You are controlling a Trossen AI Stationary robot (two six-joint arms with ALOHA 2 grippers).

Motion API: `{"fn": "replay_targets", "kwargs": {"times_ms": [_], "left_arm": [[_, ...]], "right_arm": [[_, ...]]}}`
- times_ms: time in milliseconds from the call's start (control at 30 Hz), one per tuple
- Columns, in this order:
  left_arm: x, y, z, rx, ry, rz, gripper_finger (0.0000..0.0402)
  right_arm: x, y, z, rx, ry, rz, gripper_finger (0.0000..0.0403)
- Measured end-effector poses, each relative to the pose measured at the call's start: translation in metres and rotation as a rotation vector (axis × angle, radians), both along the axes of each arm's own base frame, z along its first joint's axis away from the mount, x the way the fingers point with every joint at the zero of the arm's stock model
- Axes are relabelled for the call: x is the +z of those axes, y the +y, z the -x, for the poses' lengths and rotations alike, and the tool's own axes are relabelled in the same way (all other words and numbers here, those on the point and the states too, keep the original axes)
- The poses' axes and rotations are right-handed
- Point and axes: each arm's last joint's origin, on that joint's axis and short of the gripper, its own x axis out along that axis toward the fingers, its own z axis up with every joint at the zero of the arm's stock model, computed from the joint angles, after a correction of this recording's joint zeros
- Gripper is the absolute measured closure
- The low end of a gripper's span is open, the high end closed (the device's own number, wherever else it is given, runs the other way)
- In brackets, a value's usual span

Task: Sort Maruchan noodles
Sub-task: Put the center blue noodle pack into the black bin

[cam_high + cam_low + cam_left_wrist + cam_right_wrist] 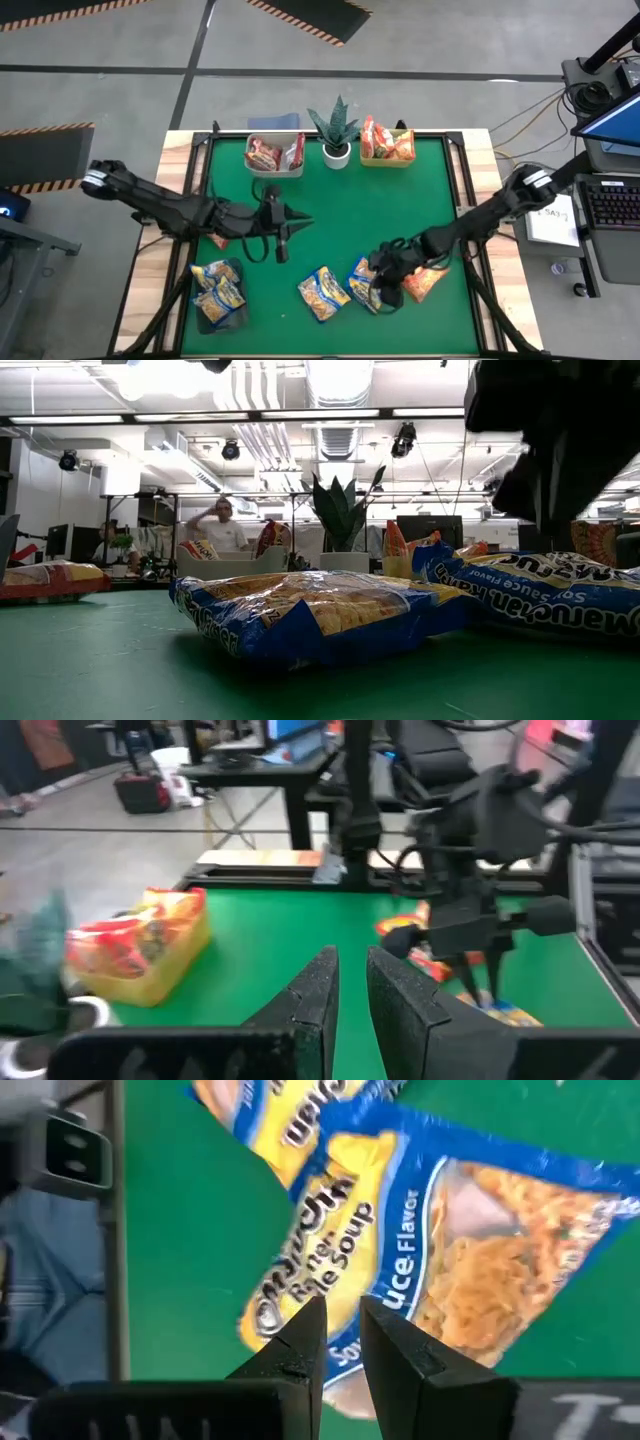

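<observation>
Loose noodle packets are near the table's near edge: two yellow-blue ones (pixel 323 293) (pixel 365 283) and an orange one (pixel 428 283). My right gripper (pixel 385 290) (pixel 342 1325) points down over the right yellow-blue packet (pixel 400 1250) (pixel 560 595), fingers close together. My left gripper (pixel 300 224) (pixel 350 975) hovers level over mid-table, shut and empty. Another orange packet (pixel 218 240) peeks out under the left arm. My right gripper stands just over the yellow-blue packet's printed face (pixel 330 1270), coming from above. Whether its fingertips touch the wrapper I cannot tell.
A dark tray (pixel 205 312) at the near left holds yellow-blue packets. At the far edge stand a clear bin (pixel 273 168) with red packets, a potted plant (pixel 335 130), and a yellow bin (pixel 387 160) with orange packets. The mat's middle (pixel 350 210) is bare. A person sits beyond the table (pixel 222 530).
</observation>
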Motion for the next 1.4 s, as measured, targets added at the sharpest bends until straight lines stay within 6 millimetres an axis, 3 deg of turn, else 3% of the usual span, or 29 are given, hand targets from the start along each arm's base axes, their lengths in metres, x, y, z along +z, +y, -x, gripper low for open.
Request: {"fn": "replay_targets", "kwargs": {"times_ms": [167,333,567,833,1133,1400], "left_arm": [[-0.018,-0.018,-0.017,-0.044,0.021,-0.023,0.0363],[-0.024,-0.025,-0.031,-0.047,0.028,-0.036,0.0363],[-0.041,-0.029,-0.045,-0.044,0.089,-0.062,0.0363],[-0.069,-0.029,-0.059,-0.039,0.186,-0.120,0.0363],[-0.112,-0.026,-0.076,-0.102,0.325,-0.117,0.0363],[-0.149,-0.014,-0.090,-0.081,0.421,-0.079,0.0363]], "right_arm": [[-0.027,0.003,-0.007,-0.034,0.058,0.080,0.0351],[-0.038,-0.002,-0.018,-0.118,0.014,0.140,0.0351],[-0.029,-0.029,-0.034,-0.393,-0.148,0.273,0.0351],[-0.010,-0.057,-0.038,-0.423,-0.211,0.329,0.0351],[0.016,-0.067,-0.019,-0.448,-0.256,0.387,0.0351],[0.007,-0.074,0.000,-0.563,-0.248,0.383,0.0351]]}}
